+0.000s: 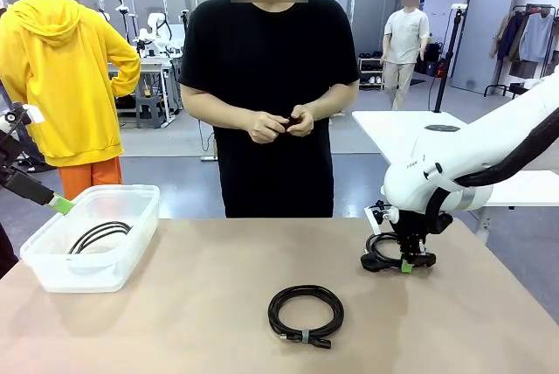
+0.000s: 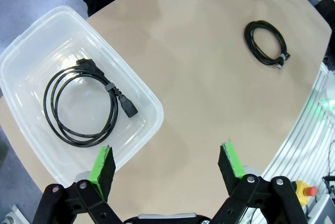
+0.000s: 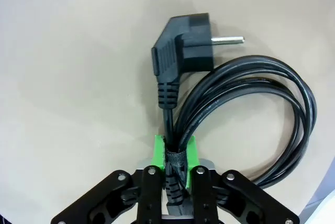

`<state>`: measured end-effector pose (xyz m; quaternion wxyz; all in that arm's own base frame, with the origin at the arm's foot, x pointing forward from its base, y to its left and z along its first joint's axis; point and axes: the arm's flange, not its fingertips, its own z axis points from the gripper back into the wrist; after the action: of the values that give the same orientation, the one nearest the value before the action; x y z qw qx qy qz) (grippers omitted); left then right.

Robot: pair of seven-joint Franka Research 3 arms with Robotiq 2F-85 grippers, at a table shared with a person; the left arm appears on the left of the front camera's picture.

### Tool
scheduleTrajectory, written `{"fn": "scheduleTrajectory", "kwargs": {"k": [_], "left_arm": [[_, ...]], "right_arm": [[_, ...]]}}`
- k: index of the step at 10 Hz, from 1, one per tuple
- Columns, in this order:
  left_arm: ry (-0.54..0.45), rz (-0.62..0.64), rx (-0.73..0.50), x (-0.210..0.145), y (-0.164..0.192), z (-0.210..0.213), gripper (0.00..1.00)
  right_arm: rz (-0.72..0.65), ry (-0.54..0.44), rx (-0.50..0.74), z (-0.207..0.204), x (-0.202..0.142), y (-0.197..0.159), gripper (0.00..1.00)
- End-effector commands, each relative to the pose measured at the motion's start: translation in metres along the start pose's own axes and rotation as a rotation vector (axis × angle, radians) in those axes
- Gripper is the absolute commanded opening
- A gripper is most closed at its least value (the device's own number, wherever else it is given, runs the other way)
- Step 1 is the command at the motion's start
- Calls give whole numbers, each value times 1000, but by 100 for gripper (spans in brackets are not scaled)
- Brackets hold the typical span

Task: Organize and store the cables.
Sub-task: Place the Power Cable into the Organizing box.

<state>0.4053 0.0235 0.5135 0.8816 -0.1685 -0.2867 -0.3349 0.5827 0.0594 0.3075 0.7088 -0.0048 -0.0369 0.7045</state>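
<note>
Now the right gripper (image 3: 176,146) is shut tight on a black cable (image 3: 251,103) near the right edge of the table (image 1: 201,304). It pinches the spot where the loops are tied, which I think will keep the bunch together when it goes up. The plug (image 3: 183,46) lies flat just past the gripper. A second coil (image 1: 306,313) lies in the middle, close to the robot's edge. The clear box (image 1: 87,273) sits at the left edge with a stored coil (image 2: 84,109) inside. The left gripper (image 2: 166,153) hangs wide open above the box's side, holding nothing, likely so it is not in the way.
</note>
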Motion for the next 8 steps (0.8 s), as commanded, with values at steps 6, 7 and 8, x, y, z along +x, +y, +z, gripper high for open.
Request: {"fn": "scheduleTrajectory", "kwargs": {"k": [6, 7, 8], "left_arm": [[-1, 2, 11, 2, 0, -1, 100], [-1, 2, 11, 2, 0, -1, 100], [-1, 2, 11, 2, 0, -1, 100]], "right_arm": [[-82, 32, -23, 101, 40, 0, 0], [-107, 40, -36, 111, 55, 3, 0], [-115, 33, -50, 116, 75, 5, 0]]}}
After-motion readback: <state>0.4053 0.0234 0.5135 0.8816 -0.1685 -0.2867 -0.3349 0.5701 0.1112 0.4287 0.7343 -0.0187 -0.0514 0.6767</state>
